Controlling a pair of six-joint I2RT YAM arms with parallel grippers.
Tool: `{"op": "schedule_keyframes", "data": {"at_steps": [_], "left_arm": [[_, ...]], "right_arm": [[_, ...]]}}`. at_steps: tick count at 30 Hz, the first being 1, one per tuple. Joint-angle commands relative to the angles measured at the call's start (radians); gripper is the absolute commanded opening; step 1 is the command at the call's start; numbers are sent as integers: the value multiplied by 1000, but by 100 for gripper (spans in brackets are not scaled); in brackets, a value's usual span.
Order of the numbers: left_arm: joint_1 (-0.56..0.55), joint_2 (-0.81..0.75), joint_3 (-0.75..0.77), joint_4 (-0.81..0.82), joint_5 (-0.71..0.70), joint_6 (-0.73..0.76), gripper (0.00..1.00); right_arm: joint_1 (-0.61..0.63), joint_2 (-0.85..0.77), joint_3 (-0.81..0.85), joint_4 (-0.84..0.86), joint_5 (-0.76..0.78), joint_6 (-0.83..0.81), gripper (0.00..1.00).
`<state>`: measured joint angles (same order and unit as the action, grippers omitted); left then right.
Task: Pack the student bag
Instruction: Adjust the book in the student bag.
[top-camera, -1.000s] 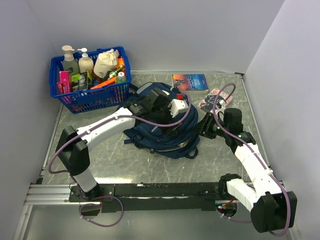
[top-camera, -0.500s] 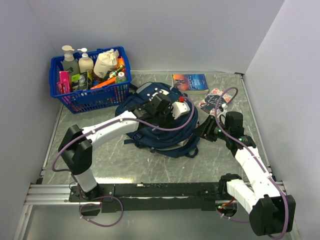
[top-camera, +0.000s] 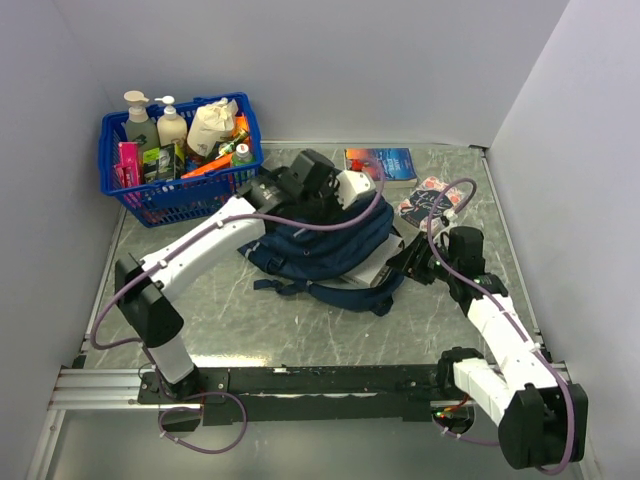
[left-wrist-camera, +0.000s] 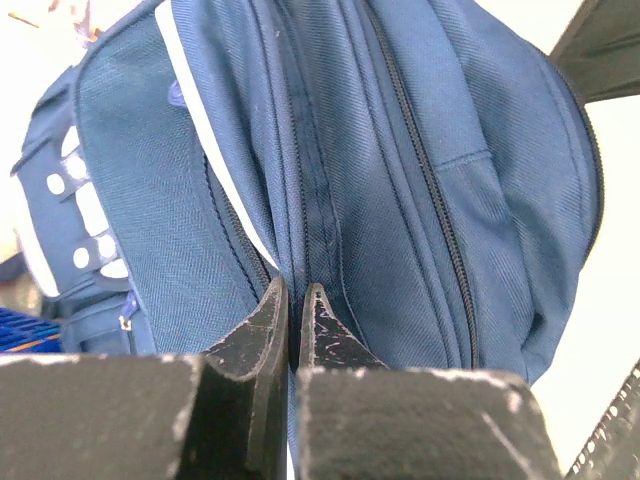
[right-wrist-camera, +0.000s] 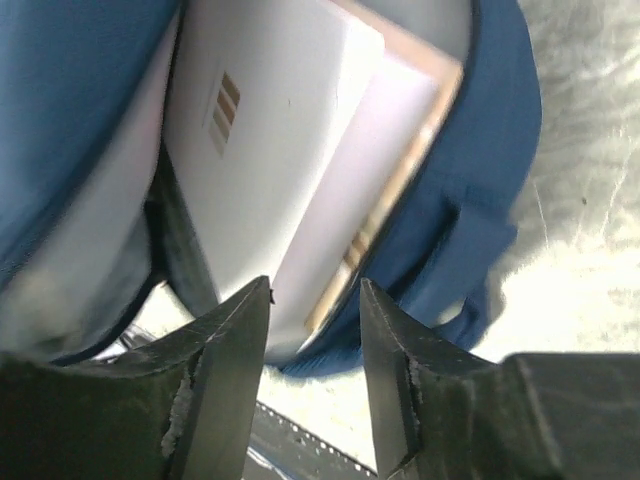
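The student bag (top-camera: 330, 245), navy fabric, lies in the middle of the table with its open mouth facing right. My left gripper (top-camera: 318, 200) sits at the bag's far top side. In the left wrist view its jaws (left-wrist-camera: 297, 292) are shut on a fold of the bag's fabric (left-wrist-camera: 420, 150) along a seam. My right gripper (top-camera: 402, 262) hovers at the bag's mouth, open. The right wrist view shows white books (right-wrist-camera: 270, 150) inside the blue bag rim (right-wrist-camera: 495, 150), just beyond the parted fingertips (right-wrist-camera: 315, 300).
A blue plastic basket (top-camera: 180, 195) full of bottles and packets stands at the back left. A book with a dark cover (top-camera: 380, 163) and a small book with pink flowers on its cover lie at the back right. White walls close in on both sides.
My left gripper went from open to shut on the bag's fabric and pulled it toward the back; the bag's top rose and shifted. The right gripper barely moved.
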<state>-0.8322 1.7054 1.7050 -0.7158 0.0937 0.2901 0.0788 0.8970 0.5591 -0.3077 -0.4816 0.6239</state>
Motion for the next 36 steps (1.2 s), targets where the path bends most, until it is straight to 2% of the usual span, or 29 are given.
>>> {"op": "schedule_keyframes", "data": {"at_steps": [1,6,11,17,21,23,26,28,31,34,36], "left_arm": [[-4,-79,130,-59,121,54,1],[-2,-124,134,-105,161,50,1],[-1,-136,153,-134,227,38,1],[-1,-106,250,-157,334,12,1],[-1,-81,346,-180,415,-11,1],[-1,-79,355,-185,426,-5,1],[18,-98,282,-186,434,18,1],[45,-112,190,-186,436,46,1],[117,-142,35,-143,463,50,1],[197,-185,-92,-88,478,52,1],[238,-207,-116,-88,504,52,1]], "right_arm": [[-8,43,7,142,-11,36,51],[-5,95,-5,231,-71,79,52],[25,155,-8,275,-95,96,40],[176,301,28,303,-69,94,28],[256,384,65,329,-109,88,27],[256,366,73,312,-127,66,32],[233,289,84,231,-120,-1,39],[222,258,94,194,-112,-24,40],[211,214,78,214,-138,-21,40],[185,149,45,265,-181,-9,48],[138,108,45,248,-195,-15,52]]}}
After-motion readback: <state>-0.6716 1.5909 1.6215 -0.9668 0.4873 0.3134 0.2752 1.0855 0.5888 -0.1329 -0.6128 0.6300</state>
